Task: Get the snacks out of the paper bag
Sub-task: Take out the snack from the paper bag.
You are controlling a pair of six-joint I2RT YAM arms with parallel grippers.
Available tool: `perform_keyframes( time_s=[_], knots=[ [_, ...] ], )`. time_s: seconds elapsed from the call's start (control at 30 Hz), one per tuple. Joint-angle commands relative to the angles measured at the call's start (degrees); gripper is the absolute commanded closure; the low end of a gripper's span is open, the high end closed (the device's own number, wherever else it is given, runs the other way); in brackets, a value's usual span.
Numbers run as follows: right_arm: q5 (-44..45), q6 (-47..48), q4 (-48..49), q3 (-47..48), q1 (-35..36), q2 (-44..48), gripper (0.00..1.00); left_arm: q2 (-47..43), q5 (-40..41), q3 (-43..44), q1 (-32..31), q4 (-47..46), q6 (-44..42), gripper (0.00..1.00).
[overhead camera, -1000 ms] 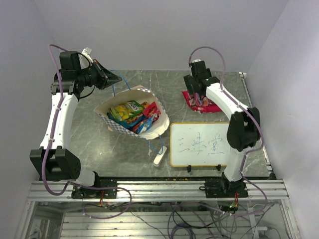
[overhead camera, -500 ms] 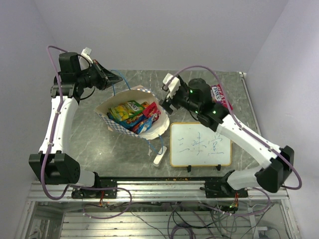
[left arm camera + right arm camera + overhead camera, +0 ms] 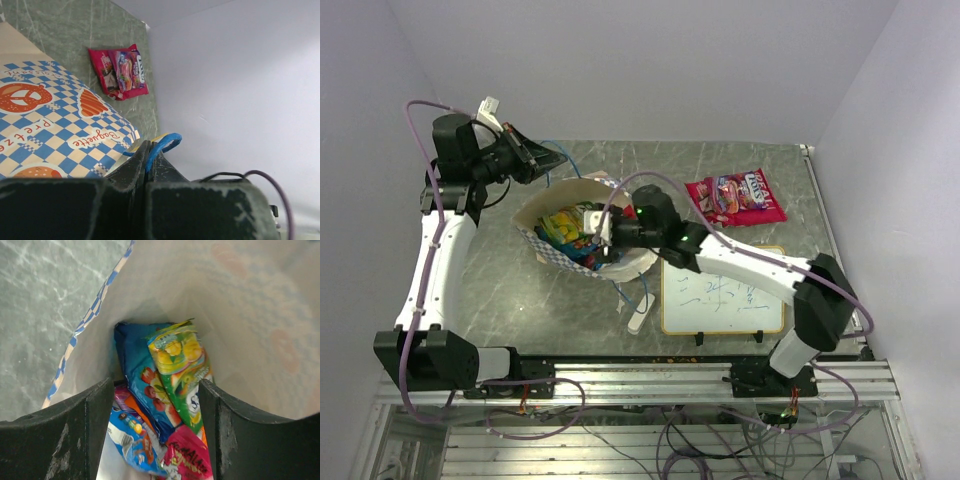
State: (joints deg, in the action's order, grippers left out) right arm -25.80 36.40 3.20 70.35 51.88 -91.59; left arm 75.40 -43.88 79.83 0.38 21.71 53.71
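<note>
left claw pinching blue cord handle | right claw spread inside paper bag; above snacks

paper bag: matt paper, printed outside, plain cream inside
snacks: glossy, crinkled plastic film
handle cord: smooth blue cord
table: smooth, marbled grey-green, faint sheen
</note>
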Motion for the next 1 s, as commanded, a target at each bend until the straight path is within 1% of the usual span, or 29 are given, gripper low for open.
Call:
perform_keyframes(
  time_s=[0.0,0.07,0.17,0.27,0.4,0.53,0.63,0.83,0.97],
  knots=[
    [2.1,5.97,2.5,3.5,1.51,-5.82,0.32,-3.52,-0.97,-2.9,-0.66,-4.93,1.62,0.93],
    [4.63,7.19,2.74,4.53,1.55,-8.68,0.32,-4.28,-0.78,-3.58,-2.17,-4.61,1.53,0.93],
    [6.0,10.15,-1.16,8.15,1.49,-13.18,0.31,-4.8,-0.62,-3.34,-2.37,-3.19,0.22,0.93],
    [8.17,9.07,2.53,7.84,1.0,-15.18,0.3,-4.99,-0.81,-2.75,-2.54,-1.76,-0.83,0.93],
    [9.66,10.2,2.24,9.56,0.97,-18.9,0.3,-4.82,-1.06,-1.97,-2.61,0.59,-2.55,0.93],
    [11.27,11.08,2.41,10.82,0.41,-21.34,0.29,-4.7,-1.96,-2.03,-2.58,0.89,-3.28,0.93],
    [10.95,11.34,2.42,11.92,-0.19,-22.84,0.29,-4.32,-2.37,-1.27,-2.63,2.51,-4.54,0.93],
    [13.33,9.63,4.78,14.7,-0.59,-26.55,0.29,-4.12,-3.03,-0.39,-2.68,4.88,-6.17,0.93],
    [14.86,7.12,7.5,16.26,-0.91,-28.19,0.28,-4.07,-3.83,-0.58,-2.71,4.86,-6.45,0.93]
  ],
)
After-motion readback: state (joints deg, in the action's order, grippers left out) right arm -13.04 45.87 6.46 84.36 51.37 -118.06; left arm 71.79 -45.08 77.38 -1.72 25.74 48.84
